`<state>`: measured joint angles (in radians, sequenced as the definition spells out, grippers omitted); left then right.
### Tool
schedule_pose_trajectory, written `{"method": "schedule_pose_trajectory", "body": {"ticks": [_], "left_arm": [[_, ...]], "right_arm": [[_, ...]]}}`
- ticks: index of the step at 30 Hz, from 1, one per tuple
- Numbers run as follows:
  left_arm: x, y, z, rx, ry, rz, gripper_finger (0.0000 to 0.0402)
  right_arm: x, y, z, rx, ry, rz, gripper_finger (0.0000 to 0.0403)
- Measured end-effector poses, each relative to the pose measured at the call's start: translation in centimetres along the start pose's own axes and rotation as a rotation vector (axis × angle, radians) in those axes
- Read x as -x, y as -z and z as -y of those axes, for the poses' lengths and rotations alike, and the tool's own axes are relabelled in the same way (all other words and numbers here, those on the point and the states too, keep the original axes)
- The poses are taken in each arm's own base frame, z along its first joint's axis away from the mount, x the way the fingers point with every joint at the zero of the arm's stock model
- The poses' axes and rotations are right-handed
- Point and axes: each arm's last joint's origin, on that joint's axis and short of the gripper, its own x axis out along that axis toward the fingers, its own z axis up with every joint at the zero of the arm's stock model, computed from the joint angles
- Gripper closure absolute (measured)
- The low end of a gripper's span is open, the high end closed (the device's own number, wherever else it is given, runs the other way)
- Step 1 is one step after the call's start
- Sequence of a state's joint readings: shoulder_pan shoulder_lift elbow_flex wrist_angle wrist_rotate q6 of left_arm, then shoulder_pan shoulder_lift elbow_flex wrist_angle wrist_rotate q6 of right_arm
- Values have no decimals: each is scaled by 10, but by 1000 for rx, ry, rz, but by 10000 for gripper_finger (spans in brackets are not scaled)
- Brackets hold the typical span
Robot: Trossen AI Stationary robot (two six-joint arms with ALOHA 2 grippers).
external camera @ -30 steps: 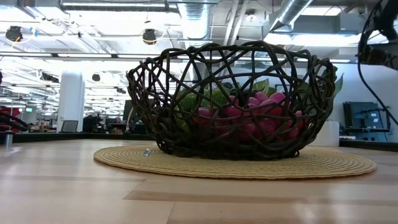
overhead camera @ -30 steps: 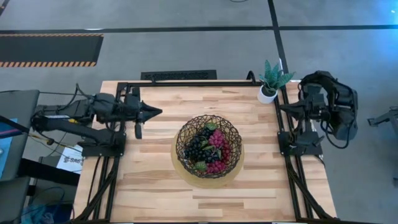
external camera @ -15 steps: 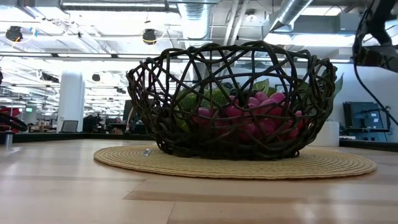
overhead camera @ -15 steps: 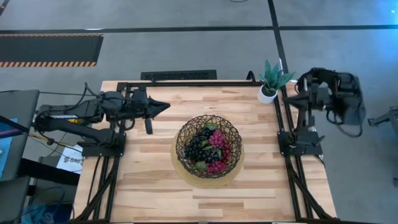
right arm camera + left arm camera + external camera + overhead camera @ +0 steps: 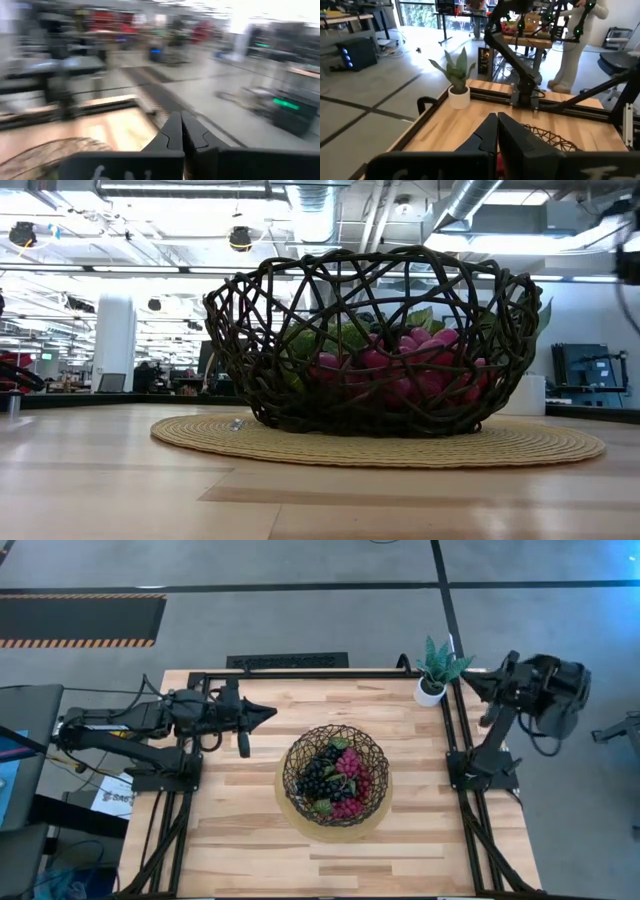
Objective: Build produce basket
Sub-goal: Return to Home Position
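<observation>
At the middle of the wooden table (image 5: 240, 830): basket (image 5: 292, 762), dark brown open weave, upright on a tan round base (image 5: 335, 831); in the low view, the basket (image 5: 250, 330) well taller than the flat base (image 5: 560, 446). Inside the basket: produce (image 5: 337, 780), small grape bunches heaped together, none on the bare table; dark purple-black bunches (image 5: 316, 778) toward the left arm's side; red-magenta bunches (image 5: 352, 768) toward the right arm's side, visible through the weave in the low view (image 5: 400, 370); green leaves among them; exact count of bunches not clear. Left gripper (image 5: 270, 712): over the table between the left arm's mount and the basket, apart from the basket, pointing toward the table's middle; fingers (image 5: 487, 132) pressed together, nothing between them. Right gripper (image 5: 470, 680): at the table's far right corner, just beside the potted plant (image 5: 433, 670) from above; fingers (image 5: 170, 132) closed, empty. In the left wrist view: potted plant (image 5: 457, 82) and right arm (image 5: 520, 65) at the table's edge, a person (image 5: 580, 45) standing beyond the table.
</observation>
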<state>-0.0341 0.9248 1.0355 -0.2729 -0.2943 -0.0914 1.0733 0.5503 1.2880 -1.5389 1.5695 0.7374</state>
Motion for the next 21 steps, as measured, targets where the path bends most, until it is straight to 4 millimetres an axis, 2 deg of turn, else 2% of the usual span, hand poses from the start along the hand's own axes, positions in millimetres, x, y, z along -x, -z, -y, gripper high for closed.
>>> {"method": "schedule_pose_trajectory", "body": {"ticks": [7, 11, 14, 17, 21], "left_arm": [[6, -2, -2, -43, 1, 8, 401], [13, -2, -4, -43, 0, 7, 401], [17, -2, -5, -36, 0, 5, 401], [19, -2, -5, -37, 1, 1, 401], [21, -2, -6, -36, 1, 3, 401]], "right_arm": [[-2, 14, -14, -20, 489, -26, 403], [-21, 20, -27, 48, 785, -70, 403], [-35, 21, -27, 65, 946, -116, 403], [-46, 24, -29, 55, 925, -213, 401], [-54, 23, -37, 83, 729, -328, 402]]}}
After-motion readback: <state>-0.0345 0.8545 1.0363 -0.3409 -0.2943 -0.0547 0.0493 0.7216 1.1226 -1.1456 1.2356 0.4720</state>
